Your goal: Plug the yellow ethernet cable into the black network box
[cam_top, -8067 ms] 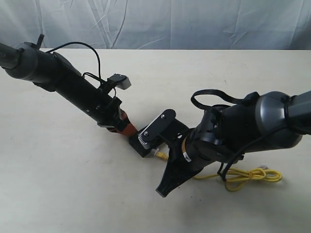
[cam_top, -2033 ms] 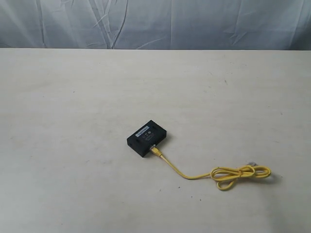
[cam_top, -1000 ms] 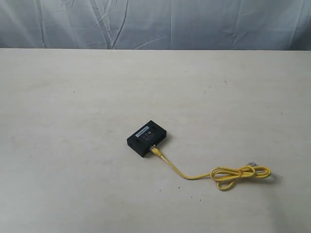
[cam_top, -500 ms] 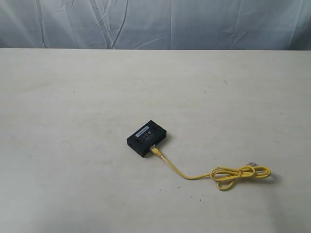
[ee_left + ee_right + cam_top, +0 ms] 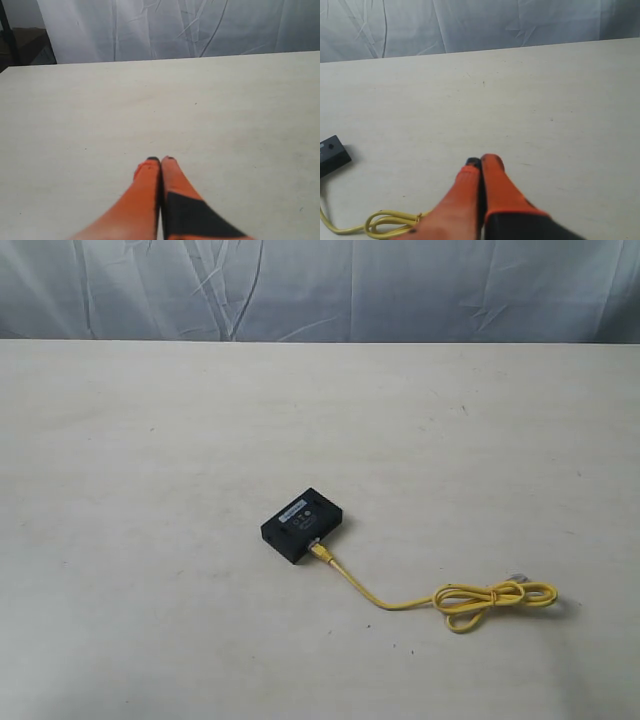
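Observation:
The black network box [image 5: 304,526] lies flat near the middle of the table, pale label up. One clear plug of the yellow ethernet cable [image 5: 390,602] sits in the box's near side; the cord runs right to a loose coil [image 5: 495,600] with the free plug beside it. Neither arm shows in the exterior view. My left gripper [image 5: 161,160] is shut and empty over bare table. My right gripper [image 5: 482,161] is shut and empty too; its view catches the box's corner [image 5: 331,154] and the coil [image 5: 385,221] off to one side.
The pale table [image 5: 150,440] ends at a back edge under a wrinkled grey-white curtain [image 5: 320,285].
Both arms, which worked at the box 8 s ago, have left the exterior view. Over the last 2 s the box and cable stay put; the cable stays plugged in.

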`<state>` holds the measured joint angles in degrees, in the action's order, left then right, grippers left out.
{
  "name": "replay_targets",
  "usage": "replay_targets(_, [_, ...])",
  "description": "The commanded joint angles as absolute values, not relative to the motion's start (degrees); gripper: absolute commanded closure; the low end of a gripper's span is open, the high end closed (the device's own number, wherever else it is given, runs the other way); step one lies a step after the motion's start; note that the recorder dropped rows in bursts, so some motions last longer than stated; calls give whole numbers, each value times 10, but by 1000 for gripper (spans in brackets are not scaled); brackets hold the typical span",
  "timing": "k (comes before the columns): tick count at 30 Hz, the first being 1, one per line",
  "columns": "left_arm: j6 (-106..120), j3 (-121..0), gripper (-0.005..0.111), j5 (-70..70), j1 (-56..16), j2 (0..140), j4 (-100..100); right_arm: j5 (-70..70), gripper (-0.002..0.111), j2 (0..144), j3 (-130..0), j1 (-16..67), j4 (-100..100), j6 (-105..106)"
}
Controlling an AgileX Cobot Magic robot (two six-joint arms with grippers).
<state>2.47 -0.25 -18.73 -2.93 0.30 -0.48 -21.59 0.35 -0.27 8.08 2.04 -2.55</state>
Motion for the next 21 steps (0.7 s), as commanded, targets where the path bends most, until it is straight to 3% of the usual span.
replay_targets(1, [12, 0, 107, -180, -29, 0, 0, -207, 109, 0, 0, 81, 20, -25])
replay_targets(21, [12, 0, 107, -180, -29, 0, 0, -209, 109, 0, 0, 81, 22, -25])
